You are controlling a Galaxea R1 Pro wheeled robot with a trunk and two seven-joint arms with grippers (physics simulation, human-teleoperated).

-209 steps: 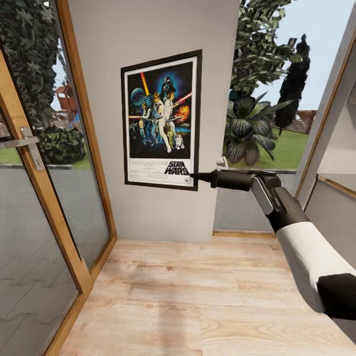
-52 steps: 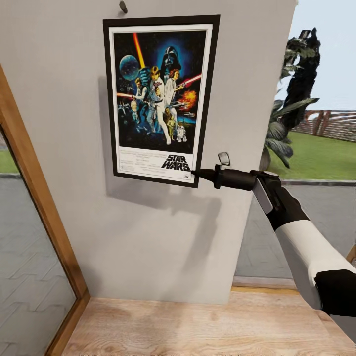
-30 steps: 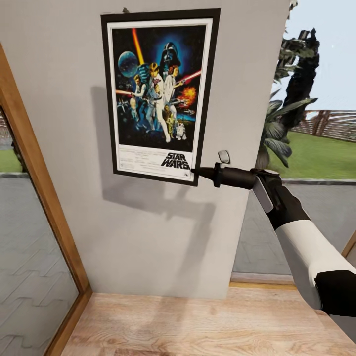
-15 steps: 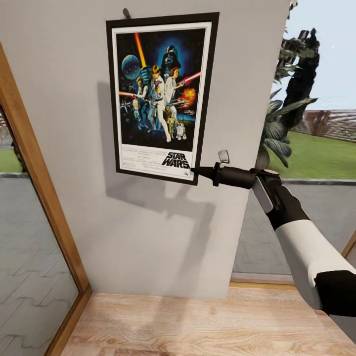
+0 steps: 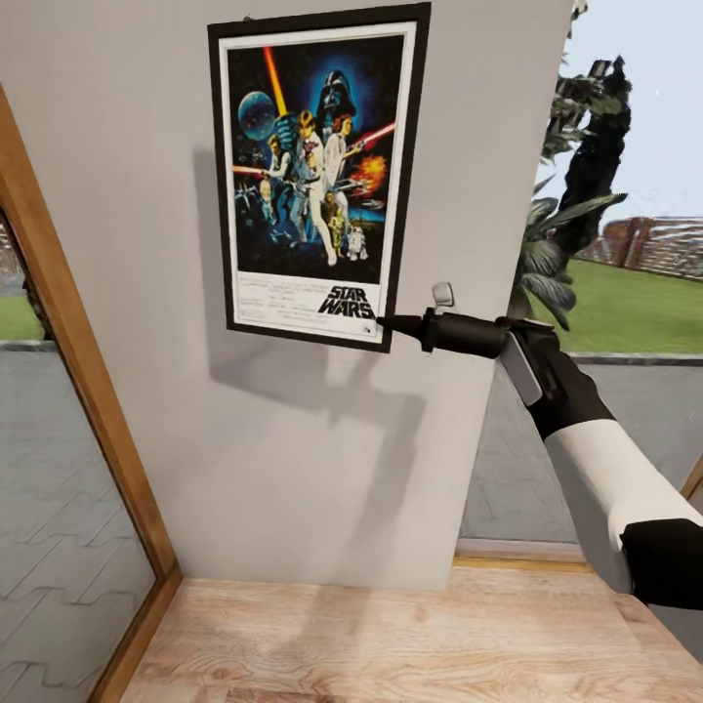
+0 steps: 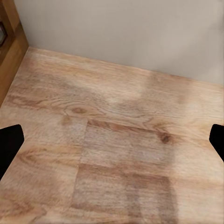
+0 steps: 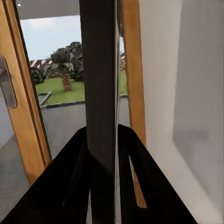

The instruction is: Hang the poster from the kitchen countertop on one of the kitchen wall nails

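Gripping the poster (image 5: 317,176) by its lower corner, your right gripper (image 5: 384,322) has its jaws clamped on the black frame, the sheet rising upright from them against the grey wall (image 5: 322,459). Your left gripper (image 6: 112,144) has its jaws spread wide, empty, over wooden floor (image 6: 112,154).

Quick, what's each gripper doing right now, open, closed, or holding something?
Left gripper: open, nothing between its fingers, over the wooden floor.
Right gripper: shut on the poster, gripping its lower right corner.
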